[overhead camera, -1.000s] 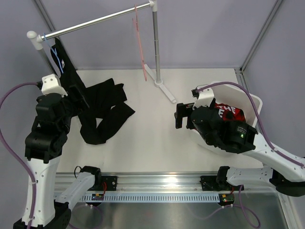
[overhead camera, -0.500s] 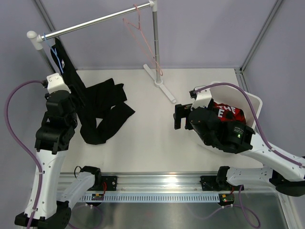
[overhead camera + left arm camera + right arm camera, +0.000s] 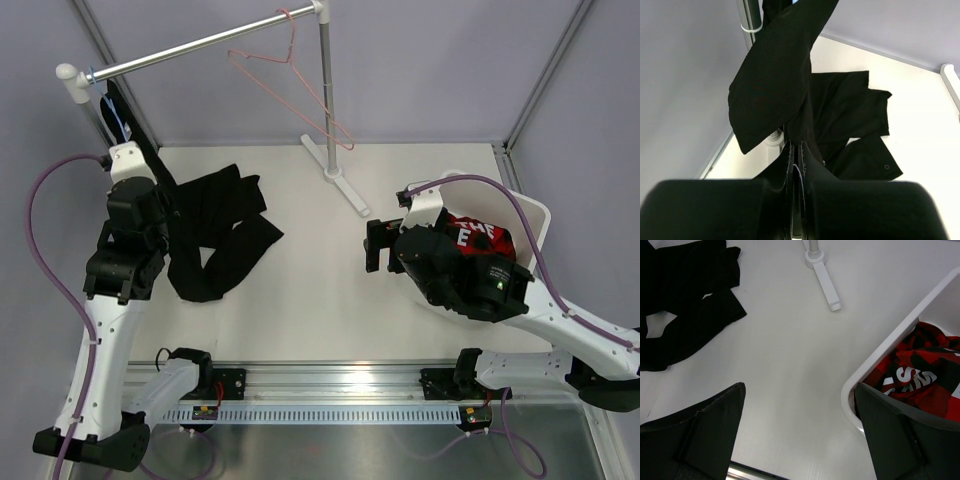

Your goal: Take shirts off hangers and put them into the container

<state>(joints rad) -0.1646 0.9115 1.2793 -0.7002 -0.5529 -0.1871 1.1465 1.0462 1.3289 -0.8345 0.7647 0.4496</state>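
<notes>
Left gripper (image 3: pixel 795 165): pressed together, pinching the hanging black shirt (image 3: pixel 215 230).
Right gripper (image 3: pixel 799 390): spread wide, holding nothing, beside the basket (image 3: pixel 535 215).
Black shirt: hangs at the blue hanger (image 3: pixel 118 115), lower part on the table (image 3: pixel 320 290).
Plaid shirt (image 3: pixel 920 375): in the basket.

Looking like a robotics lab test cell: closing in with plain lilac-grey panels (image 3: pixel 430 70) and aluminium frame posts (image 3: pixel 548 72), laying out a bare white table (image 3: pixel 320 290), carrying a left arm (image 3: pixel 105 330) and a right arm (image 3: pixel 460 275) bolted along a slotted metal rail (image 3: pixel 340 412) at the near edge, looping purple cables (image 3: pixel 470 177) from both over the tabletop.
</notes>
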